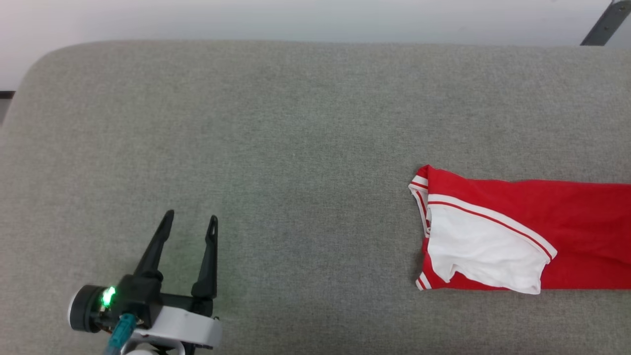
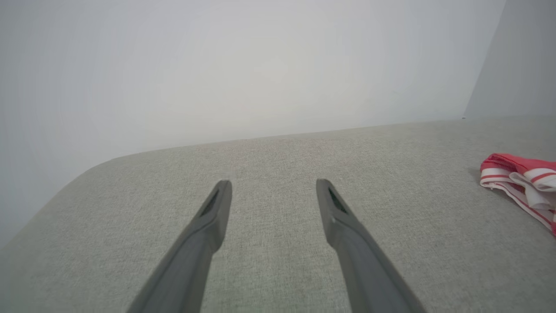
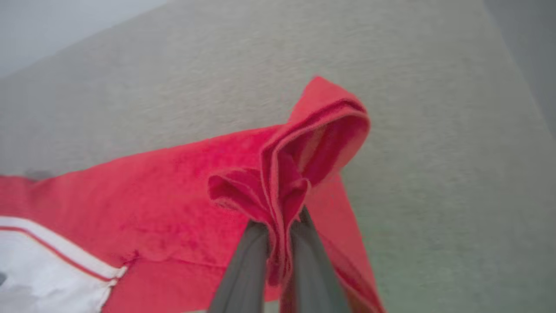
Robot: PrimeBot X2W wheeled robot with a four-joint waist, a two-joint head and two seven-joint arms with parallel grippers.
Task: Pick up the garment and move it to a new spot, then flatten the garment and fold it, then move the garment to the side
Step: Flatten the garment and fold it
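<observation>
The red jersey (image 1: 567, 231) lay folded on the grey worktop (image 1: 296, 123), white sleeve uppermost, well off to the right of the left tool (image 1: 191, 215), whose fingers stood spread and empty. The right tool (image 3: 280, 232) pinched a bunched red edge of it.

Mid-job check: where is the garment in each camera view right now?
Head view: garment, right edge, mid-height, on the grey cushion.
Left wrist view: garment at the right edge, mid-height.
Right wrist view: centre to lower left, a fold pinched in the right tool.
Shared landmark: its white sleeve.
</observation>
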